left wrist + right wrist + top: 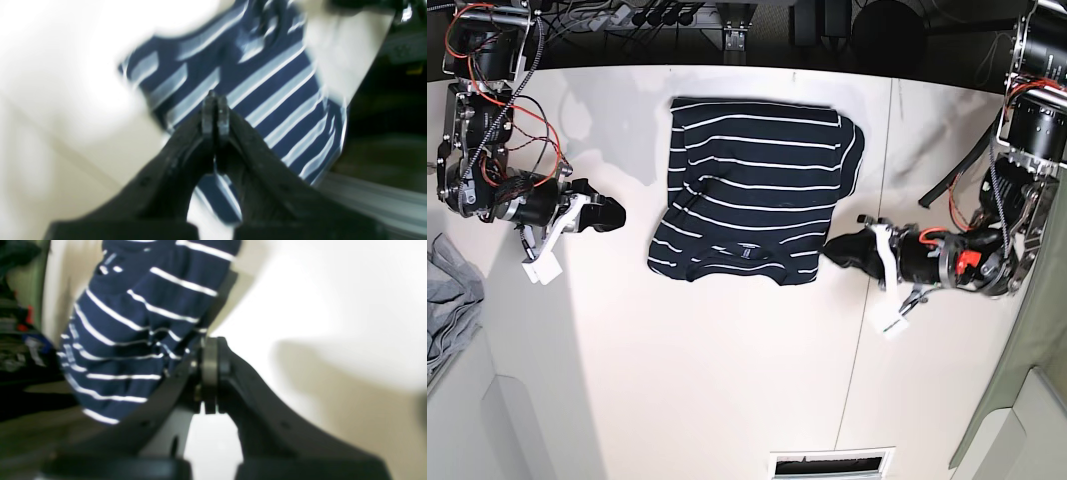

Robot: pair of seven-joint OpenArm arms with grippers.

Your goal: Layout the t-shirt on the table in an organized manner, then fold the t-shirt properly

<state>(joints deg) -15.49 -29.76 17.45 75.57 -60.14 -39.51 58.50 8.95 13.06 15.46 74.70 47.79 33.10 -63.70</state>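
Observation:
The dark navy t-shirt (pixel 747 190) with thin white stripes lies on the far middle of the white table (pixel 727 380), its round neck toward the near side and its right side lying flat. My left gripper (pixel 830 250) is shut at the shirt's near right corner. In the left wrist view its tips (pixel 215 98) meet over the striped t-shirt (pixel 267 83), and no cloth shows between them. My right gripper (pixel 619 213) is shut and sits a short way left of the shirt. In the right wrist view the right gripper (pixel 210 343) has the t-shirt (pixel 133 323) just beyond its left finger.
A plain light grey garment (pixel 447 290) hangs at the table's left edge. Thin dark seam lines (pixel 867 300) cross the tabletop. A vent slot (pixel 832 463) sits at the near edge. Dark equipment and cables line the far edge (pixel 727 30).

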